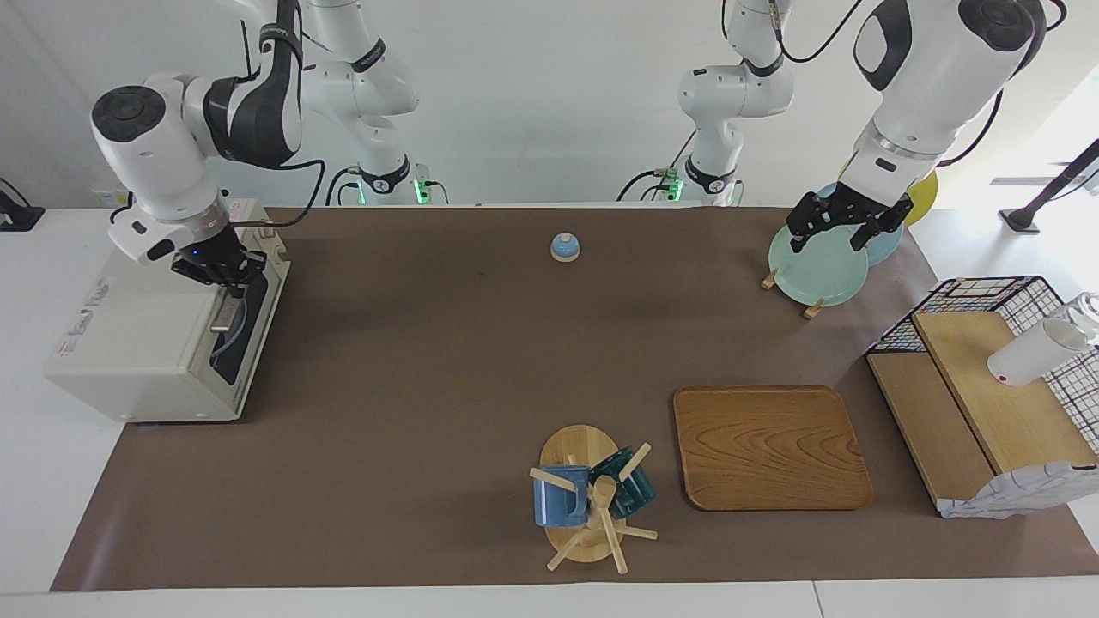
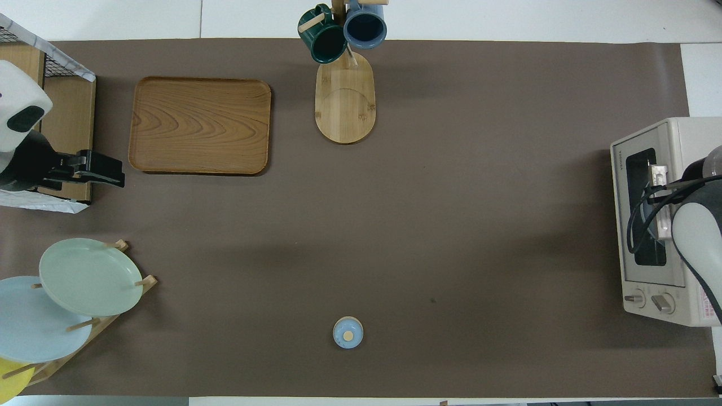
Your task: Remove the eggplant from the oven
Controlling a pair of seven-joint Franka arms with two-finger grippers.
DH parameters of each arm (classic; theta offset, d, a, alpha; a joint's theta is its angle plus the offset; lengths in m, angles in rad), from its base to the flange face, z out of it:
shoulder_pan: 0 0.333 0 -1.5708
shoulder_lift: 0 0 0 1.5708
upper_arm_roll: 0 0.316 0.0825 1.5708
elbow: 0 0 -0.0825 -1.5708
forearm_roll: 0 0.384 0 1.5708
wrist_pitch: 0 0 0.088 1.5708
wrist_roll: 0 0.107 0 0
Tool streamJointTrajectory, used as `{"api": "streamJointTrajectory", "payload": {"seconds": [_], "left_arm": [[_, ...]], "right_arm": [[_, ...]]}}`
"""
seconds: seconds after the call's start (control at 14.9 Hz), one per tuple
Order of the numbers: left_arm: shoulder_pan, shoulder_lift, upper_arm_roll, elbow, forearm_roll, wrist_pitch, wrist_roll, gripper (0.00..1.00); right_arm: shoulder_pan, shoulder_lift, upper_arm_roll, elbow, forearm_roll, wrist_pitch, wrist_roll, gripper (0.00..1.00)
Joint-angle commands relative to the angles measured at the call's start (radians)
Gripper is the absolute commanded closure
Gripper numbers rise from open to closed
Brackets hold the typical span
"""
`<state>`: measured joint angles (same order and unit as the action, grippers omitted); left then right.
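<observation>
The cream-white oven point(image 1: 129, 335) point(image 2: 623, 186) stands at the right arm's end of the table, its dark glass door closed. The eggplant is hidden from view. My right gripper point(image 1: 225, 276) point(image 2: 656, 190) is down at the door's top edge, shut on the silver bar handle point(image 1: 225, 316) point(image 2: 665, 225) near its middle. My left gripper point(image 1: 846, 230) point(image 2: 107, 171) waits open and empty in the air at the left arm's end, over the mat between the plate rack and the wooden shelf.
A plate rack point(image 1: 816, 266) with green, blue and yellow plates, a wire basket with wooden shelves point(image 1: 979, 403), a wooden tray point(image 1: 768, 446), a mug tree point(image 1: 592, 498) with two mugs and a small blue bell point(image 1: 564, 247) stand on the brown mat.
</observation>
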<state>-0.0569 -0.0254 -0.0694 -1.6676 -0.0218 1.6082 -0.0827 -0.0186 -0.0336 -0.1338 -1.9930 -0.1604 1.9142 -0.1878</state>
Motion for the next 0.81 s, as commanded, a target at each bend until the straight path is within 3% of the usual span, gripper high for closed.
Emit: {"api": "streamJointTrajectory", "payload": {"seconds": [0.0,0.74], "left_arm": [[0.008,-0.010,-0.004,0.000,0.013,-0.011,0.003,0.00],[0.009,-0.010,-0.004,0.000,0.013,-0.005,0.001,0.00]], "right_arm": [[-0.020,-0.005,0.006,-0.044,-0.014,0.034,-0.022,1.00],[0.066,0.061,0.011,-0.102,-0.001,0.186,0.102,1.00]]}}
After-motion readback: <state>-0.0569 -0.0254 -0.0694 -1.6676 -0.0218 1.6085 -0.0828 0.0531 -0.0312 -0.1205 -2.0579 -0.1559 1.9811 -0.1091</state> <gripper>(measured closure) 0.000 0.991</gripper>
